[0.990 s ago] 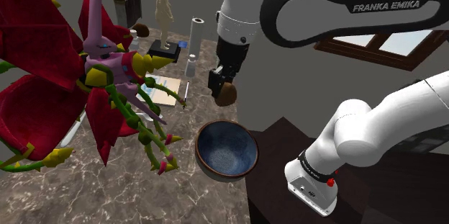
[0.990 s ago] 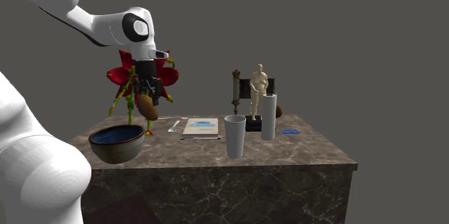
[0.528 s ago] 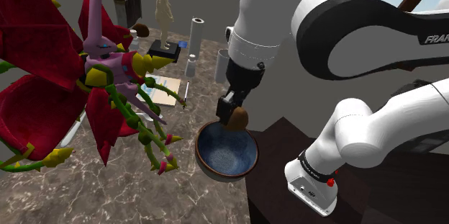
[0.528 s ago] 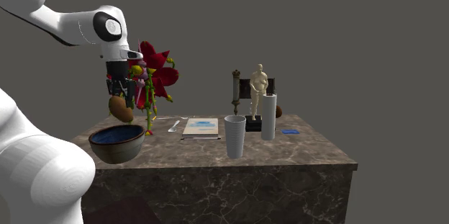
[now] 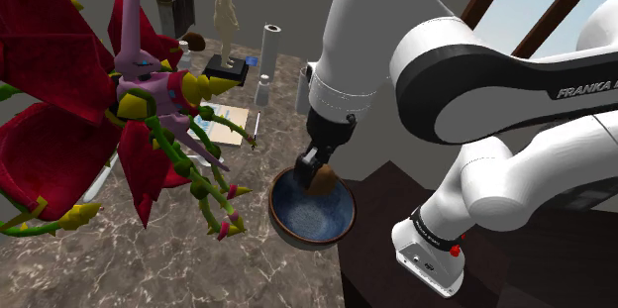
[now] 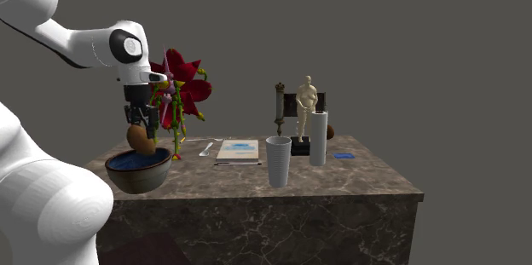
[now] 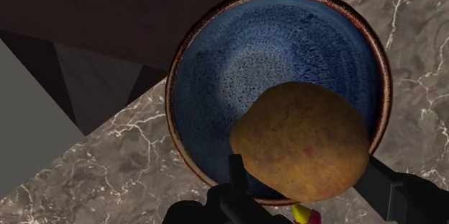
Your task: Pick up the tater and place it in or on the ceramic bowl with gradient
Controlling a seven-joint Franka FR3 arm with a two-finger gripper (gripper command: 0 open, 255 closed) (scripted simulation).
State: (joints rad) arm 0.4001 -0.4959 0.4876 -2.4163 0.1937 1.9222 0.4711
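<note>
The black gripper [image 5: 315,164] was seen shut on the tater [image 5: 321,178]. The fingers [image 7: 394,190] were set at a middling width, and the brown oval was clasped between them across its narrower girth. In the wrist view more than half of the tater [image 7: 302,140] was left showing beyond the fingertips. Nothing else was touched by the gripper [image 6: 139,123].

The tater [image 6: 141,140] was held just above the bowl [image 6: 136,175], its underside close to the level of the rim. Whether the glaze was already met could not be told. From the wrist view it was judged to hang inside the rim, but off the middle of the blue inside [image 7: 252,57].

The bowl [image 5: 297,235], blue within and brown along the lip, was placed at the corner of the marbled surface [image 6: 341,178] nearest the stand. Part of its rim was carried out past the edge there.

The tater was taken to be firm, fairly weighty for its size and not fragile. Its skin looked rough and matt, so it was judged unlikely to slip. Its rounded form would be expected to roll once let go, and a hold across the short axis near the middle, as shown, was thought the soundest. The bowl was reckoned the breakable piece, so a low, gentle release was called for
</note>
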